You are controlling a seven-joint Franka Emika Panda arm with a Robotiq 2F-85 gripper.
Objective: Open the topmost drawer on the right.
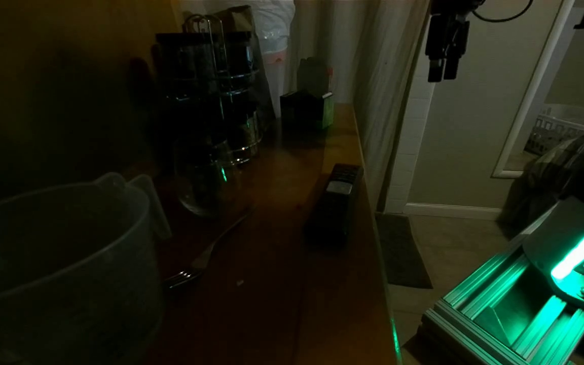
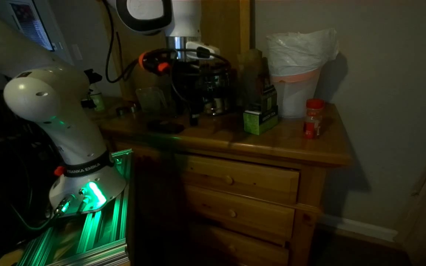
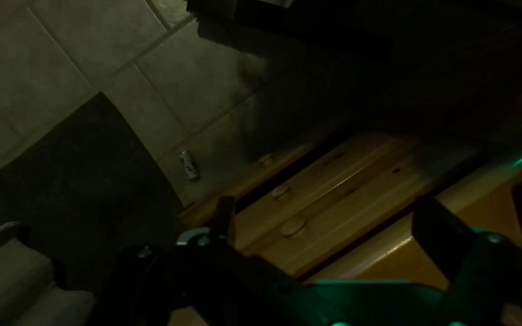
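In an exterior view we see a grey wall [image 2: 394,85] at right, a wooden dresser [image 2: 311,188] at centre, its topmost drawer [image 2: 261,183] lower right of the middle, a lined bin [image 2: 296,99] on top. Low in the wrist view, our gripper [image 3: 324,202] stands wide.

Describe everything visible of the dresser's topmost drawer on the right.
The topmost drawer has a wide, brown, seemingly wooden front with a round knob near its middle. It sits just beneath the dresser top, above two similar drawers. A dark gap runs along its upper edge; whether it stands ajar is unclear. Nothing touches the knob.
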